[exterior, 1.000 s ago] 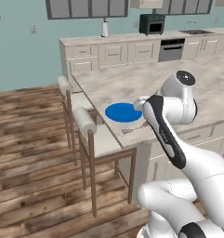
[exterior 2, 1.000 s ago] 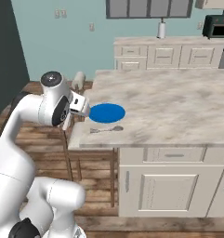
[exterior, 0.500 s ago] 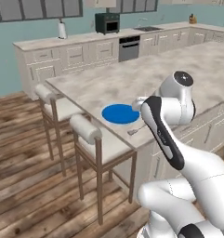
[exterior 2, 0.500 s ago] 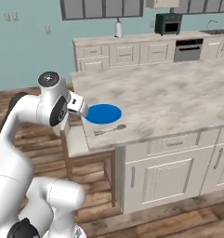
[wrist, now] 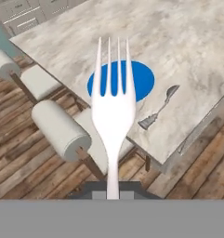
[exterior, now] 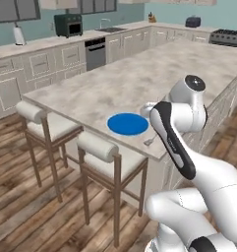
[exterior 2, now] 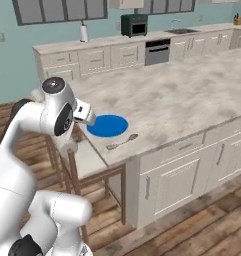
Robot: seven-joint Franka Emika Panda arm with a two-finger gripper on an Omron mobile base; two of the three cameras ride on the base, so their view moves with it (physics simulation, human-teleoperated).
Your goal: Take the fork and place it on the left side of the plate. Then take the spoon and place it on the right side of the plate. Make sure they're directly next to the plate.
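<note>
The gripper (wrist: 112,193) is clamped shut on the fork (wrist: 113,111), gripping the handle end so the whole utensil sticks straight out ahead of it, tines leading. The plate (wrist: 121,80) lies on the counter (wrist: 178,42) ahead of and below the tines, well apart from them (in the hand view the tines simply overlap the blue disc, they do not touch it). So the fork's long axis points right at the plate, and the move to come, as I judge it, is a carry forward and down, then off to the plate's left side so the fork ends up just beside the rim.

The spoon (wrist: 159,108) rests flat on the counter just beside the plate, to the right of the fork's line in the hand view, handle angled toward the counter edge. It is not in the way of a left-side placement.

Nearer the gripper and below it stand two stools (wrist: 60,129) against the counter edge (their padded backs rise close under the approach), so I'd keep the fork high until it is over the counter. From the right base view the gripper (exterior 2: 88,114) hangs near the plate's (exterior 2: 108,125) edge.
</note>
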